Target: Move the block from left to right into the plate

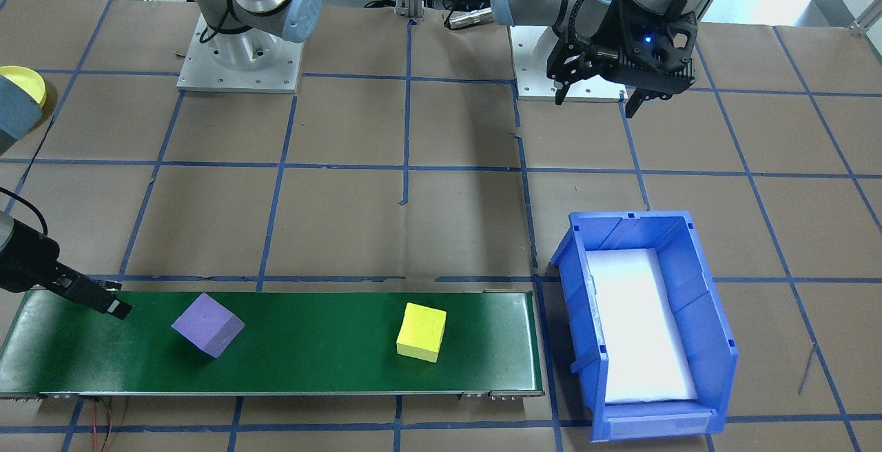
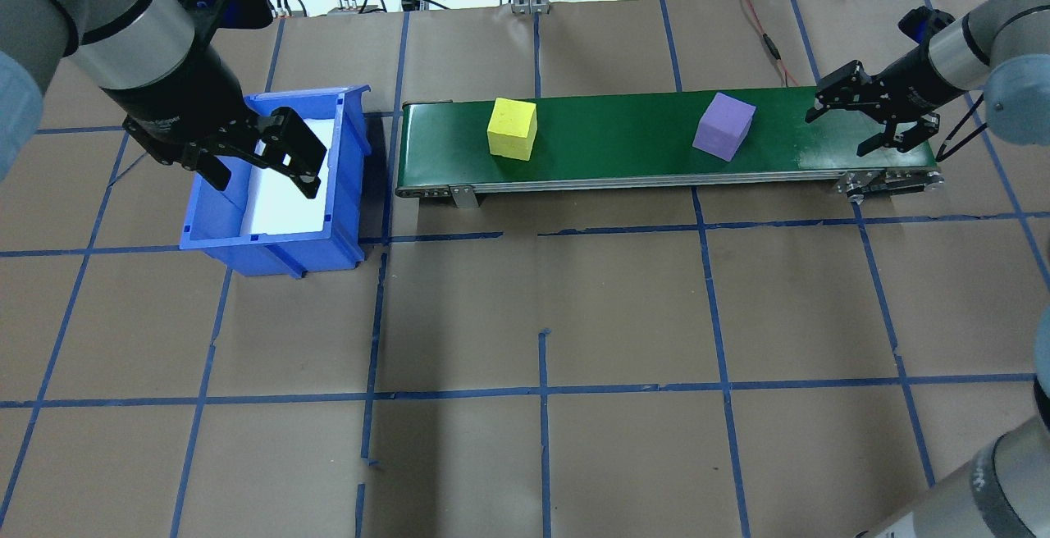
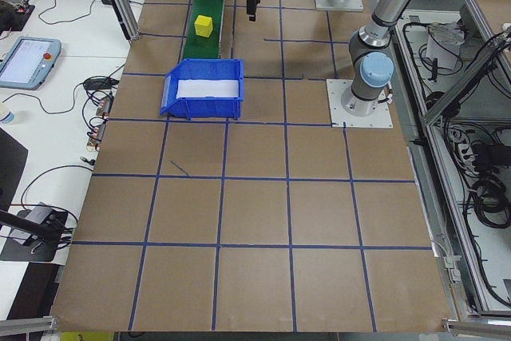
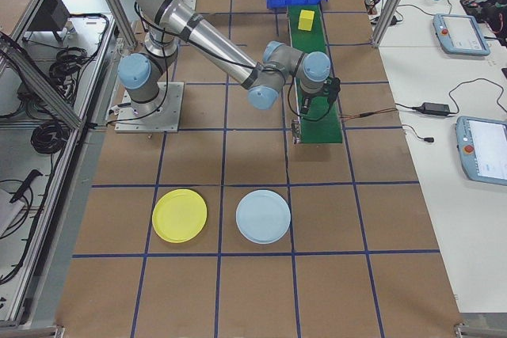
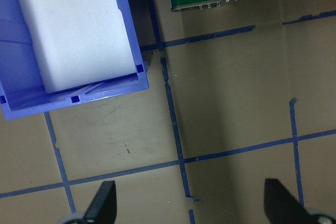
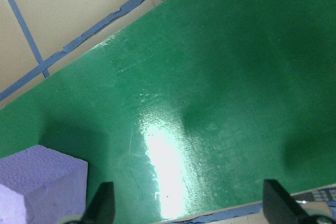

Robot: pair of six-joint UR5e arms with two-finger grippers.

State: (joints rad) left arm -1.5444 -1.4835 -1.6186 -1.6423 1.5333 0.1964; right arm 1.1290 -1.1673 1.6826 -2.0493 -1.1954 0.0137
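Nearest you on the operator side: the blue bin (image 1: 644,321), white liner inside, sitting just off the end of the green conveyor belt (image 1: 310,345). Your left gripper (image 2: 254,152) hangs above the table beside that bin, jaws spread wide, nothing between them; its wrist view shows the bin's corner and bare taped table under the fingertips (image 5: 102,203). Right gripper (image 2: 874,116) is over the belt's other end, jaws apart and empty, bare green belt directly between them. The purple block (image 2: 723,126) sits on the belt just outside the jaws, toward the bin, rotated skew to the belt edges; only its corner shows at the wrist frame's lower left. The yellow block (image 2: 513,129) is further along, well apart from both grippers, roughly square to the belt. The yellow plate (image 4: 180,215) lies on the table beyond the belt's right end, beside a pale blue plate (image 4: 264,216), both with open table all around.
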